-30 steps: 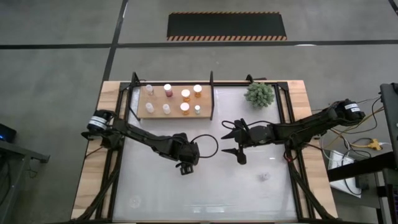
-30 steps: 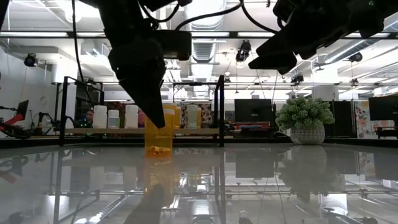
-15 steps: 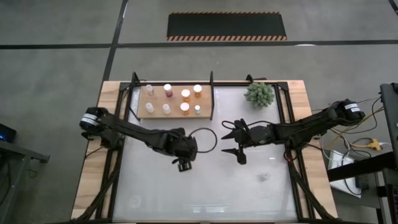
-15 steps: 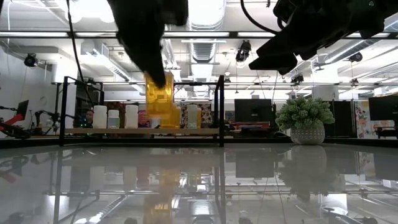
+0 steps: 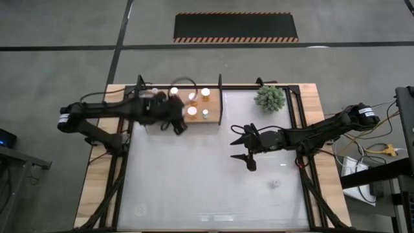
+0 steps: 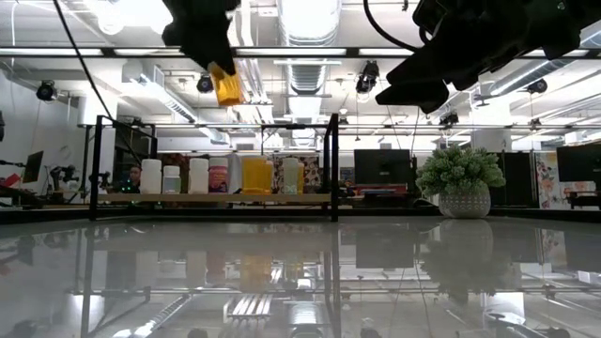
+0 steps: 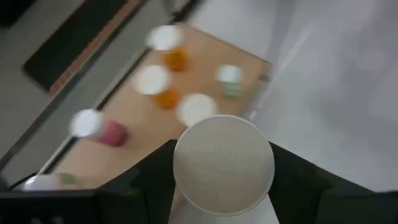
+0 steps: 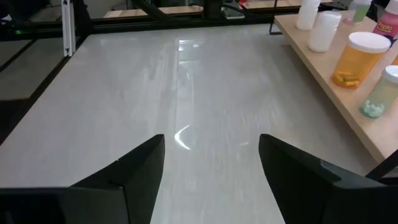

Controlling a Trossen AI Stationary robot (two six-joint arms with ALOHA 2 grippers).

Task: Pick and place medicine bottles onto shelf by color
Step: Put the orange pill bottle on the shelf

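Wooden shelf (image 5: 184, 123) (bottles (image 5: 206, 94) upright), white table (image 5: 207, 188)

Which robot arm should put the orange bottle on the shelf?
The left. Its gripper already holds the orange bottle in the air above the shelf. The right gripper is empty, open, and out over the white table.

Bottles (image 5: 193, 98) are standing on the shelf (image 5: 163, 120); the plant (image 5: 270, 98) is sitting right of the shelf.

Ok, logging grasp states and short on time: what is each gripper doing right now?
Left gripper: closed on an orange bottle, raised above the shelf.
Right gripper: open, empty, over the table.
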